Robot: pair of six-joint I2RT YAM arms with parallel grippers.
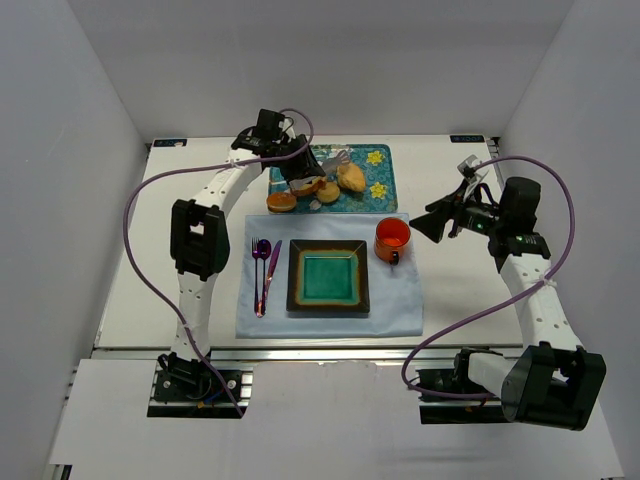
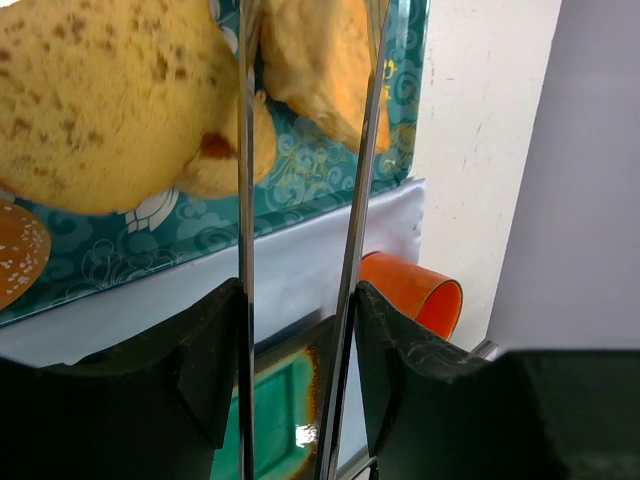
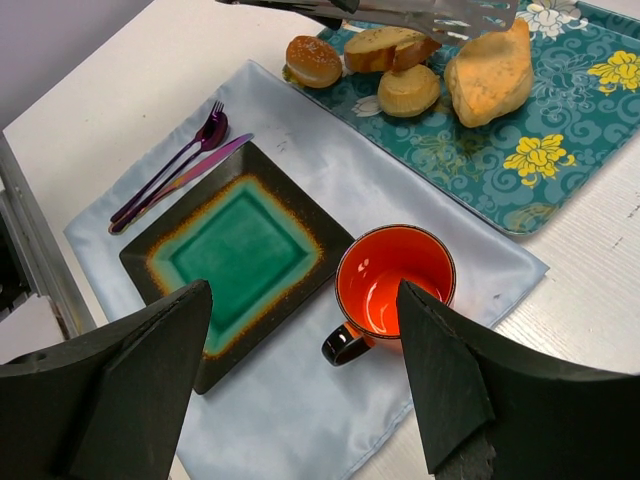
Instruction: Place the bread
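Observation:
The bread (image 3: 490, 72), pale golden-tan with pointed ends, lies on the teal flowered tray (image 3: 590, 120); it also shows in the top view (image 1: 351, 177) and in the left wrist view (image 2: 320, 60). My left gripper (image 1: 298, 170) (image 2: 300, 300) is shut on metal tongs (image 2: 355, 200) and holds them over the tray. The tong arms stand apart. Their tips (image 3: 450, 14) hover just above the bread's far end and hold nothing. My right gripper (image 1: 430, 225) (image 3: 300, 290) is open and empty, above the orange mug (image 3: 395, 280).
A darker elongated roll (image 3: 385, 45) and two small round buns (image 3: 313, 60) (image 3: 408, 90) share the tray. On the light blue placemat (image 1: 330, 315) lie a dark square plate with a green centre (image 1: 328, 277), a purple fork and knife (image 1: 263, 270) and the mug (image 1: 392, 238).

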